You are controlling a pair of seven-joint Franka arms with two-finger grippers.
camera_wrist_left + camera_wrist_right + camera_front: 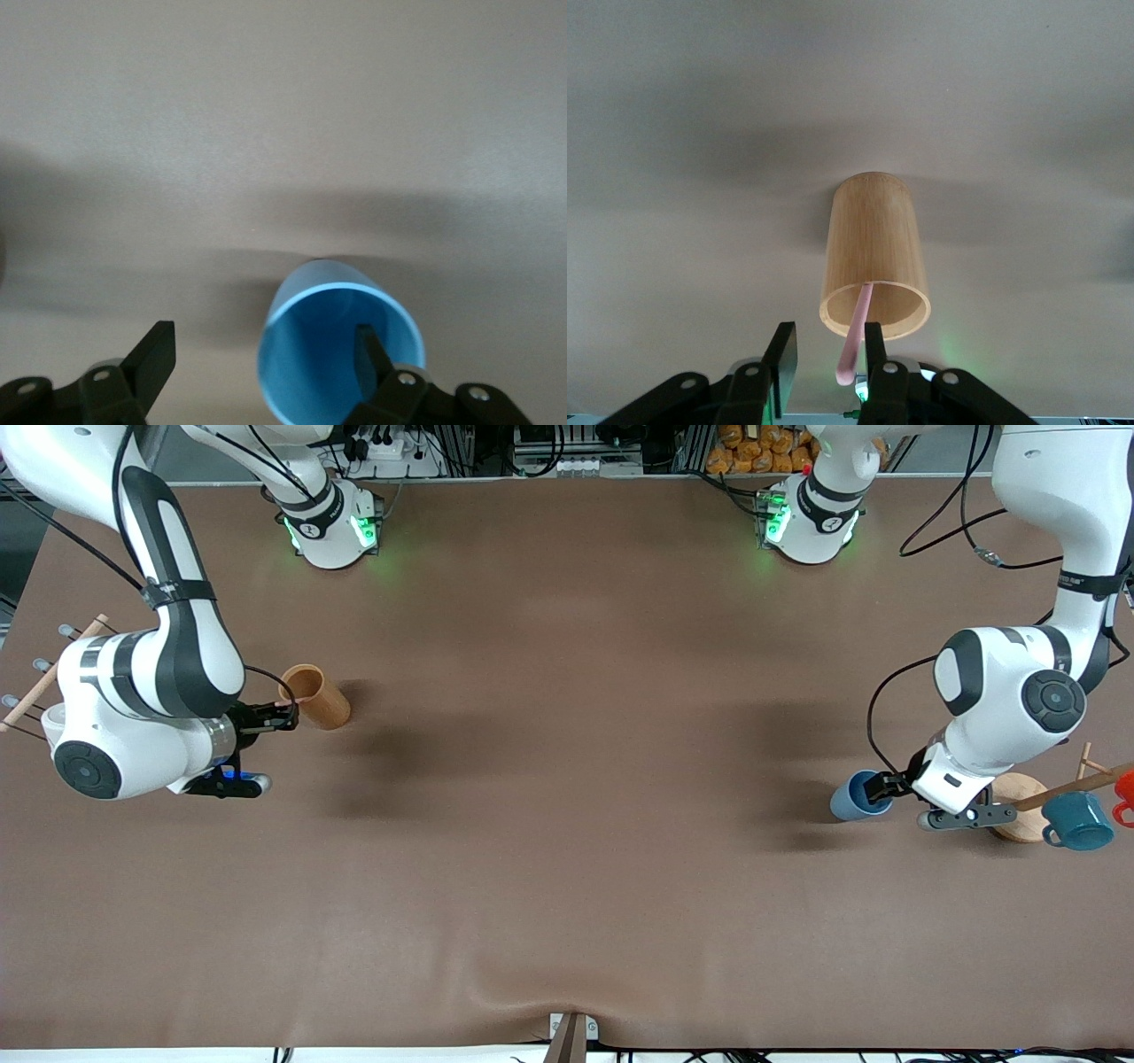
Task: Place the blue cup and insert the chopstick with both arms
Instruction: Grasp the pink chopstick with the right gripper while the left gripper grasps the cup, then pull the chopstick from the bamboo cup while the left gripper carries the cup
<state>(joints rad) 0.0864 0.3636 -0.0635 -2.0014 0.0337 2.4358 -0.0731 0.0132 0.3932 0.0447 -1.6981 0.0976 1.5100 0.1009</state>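
Note:
The blue cup (856, 797) stands near the left arm's end of the table. In the left wrist view the blue cup (319, 354) shows its open mouth. My left gripper (882, 785) (261, 335) is open astride the cup's wall, with one finger (365, 350) inside the cup and the other outside. The brown holder (317, 696) (873, 257) stands near the right arm's end. The pink chopstick (856, 341) leans out of its mouth. My right gripper (280, 716) (828, 333) is open at the holder's rim, the chopstick's upper end between its fingers, against one of them.
A rack with a round wooden base (1021, 808) stands beside the left gripper and holds a teal mug (1077, 821) and a red mug (1125, 797). A rod rack (49, 677) sits at the right arm's table edge.

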